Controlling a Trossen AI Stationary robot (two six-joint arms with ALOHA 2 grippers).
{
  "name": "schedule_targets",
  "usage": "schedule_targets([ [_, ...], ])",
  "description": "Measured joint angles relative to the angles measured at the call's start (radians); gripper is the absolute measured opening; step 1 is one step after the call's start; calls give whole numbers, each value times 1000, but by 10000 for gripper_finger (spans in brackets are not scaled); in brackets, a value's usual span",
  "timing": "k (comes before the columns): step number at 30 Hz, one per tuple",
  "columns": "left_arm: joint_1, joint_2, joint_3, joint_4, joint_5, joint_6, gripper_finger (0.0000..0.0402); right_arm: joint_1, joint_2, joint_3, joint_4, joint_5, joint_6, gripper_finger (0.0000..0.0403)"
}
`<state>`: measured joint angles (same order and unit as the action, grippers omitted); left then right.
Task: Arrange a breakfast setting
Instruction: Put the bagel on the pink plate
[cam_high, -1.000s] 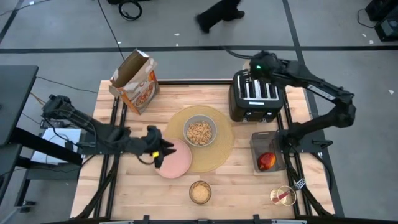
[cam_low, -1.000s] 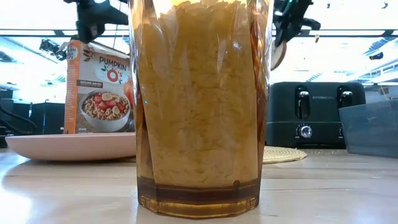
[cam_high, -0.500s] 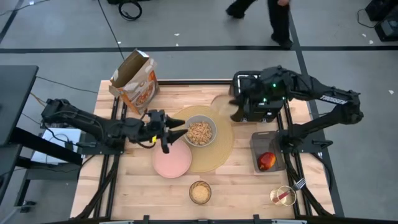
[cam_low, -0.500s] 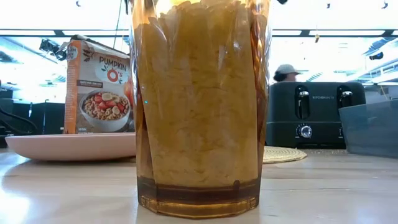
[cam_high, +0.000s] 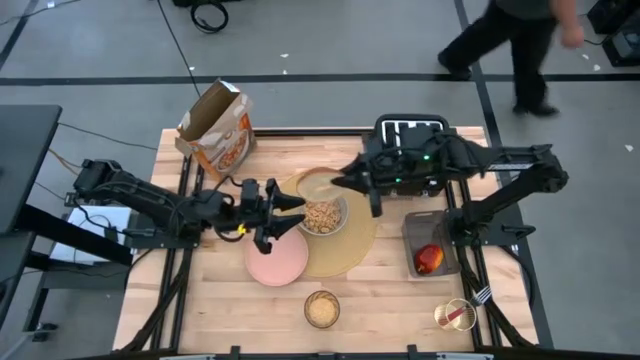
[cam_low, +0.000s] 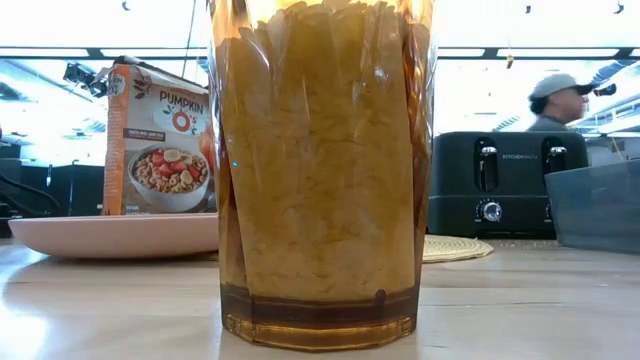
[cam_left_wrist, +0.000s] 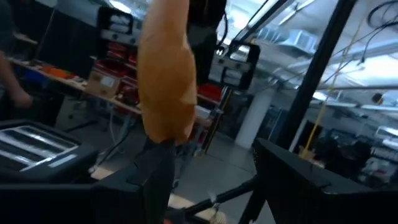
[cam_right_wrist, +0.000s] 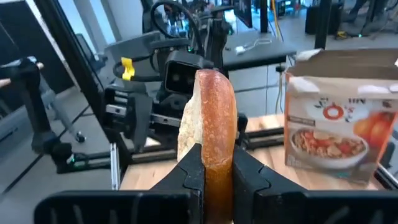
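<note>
Table (cam_high: 200, 300): a wooden top seen from above, with an arm reaching in from each side.
Toaster (cam_high: 410, 150): black, four slots, just behind the right gripper.
Cereal box (cam_high: 218, 128): open, standing at the far edge, behind the left gripper.
Placemat (cam_high: 355, 235): round and tan, below and between the two grippers.
Pink plate (cam_high: 278, 262): small, overlapping the mat's edge, just below the left gripper.
Grey bowl (cam_high: 322, 214): on the mat, already filled with cereal, between the two grippers.
Amber glass (cam_high: 321, 309): full of cereal, on the near side, well apart from both grippers.
Bin (cam_high: 415, 232): grey, beside the right arm, holding the red-yellow apple (cam_high: 429, 259).
Fork (cam_high: 466, 312): red-handled, at the near corner, in a clear dish as far as I can tell.
Right gripper (cam_high: 348, 180): fingers clamped on a slice of bread (cam_right_wrist: 209, 134), held on edge above the mat.
Left gripper (cam_high: 290, 213): fingers spread, nothing between them, facing the slice.
Progress: mat, bowl and plate look placed; the bread seems bound for the plate; apple, fork and glass look unplaced.
</note>
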<state>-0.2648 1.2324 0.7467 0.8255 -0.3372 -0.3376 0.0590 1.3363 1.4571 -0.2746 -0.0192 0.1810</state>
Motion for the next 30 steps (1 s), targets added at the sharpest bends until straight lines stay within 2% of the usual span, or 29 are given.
schedule_targets([
  [5, 12, -1, 0, 5, -28, -9, 221, 0, 49, 2, 90, 22, 6, 45],
  [9, 24, 0, -1, 6, -99, -13, 203, 10, 87, -4, 108, 11, 30, 45],
  [16, 51, -1, 1, 32, -84, -9, 169, 25, 102, 0, 143, 52, 37, 45],
  [19, 60, -1, 1, 27, -59, -9, 139, 25, 105, 0, 142, 56, 58, 45],
  [23, 66, -2, 1, 16, -18, -18, 73, 26, 104, 0, 141, 63, 63, 49],
  [26, 67, -19, 1, -24, 1, -29, 69, 28, 104, 0, 139, 62, 65, 71],
  [30, 66, -79, 1, -174, 18, -67, 65, 27, 92, -1, 145, 28, 71, 131],
])
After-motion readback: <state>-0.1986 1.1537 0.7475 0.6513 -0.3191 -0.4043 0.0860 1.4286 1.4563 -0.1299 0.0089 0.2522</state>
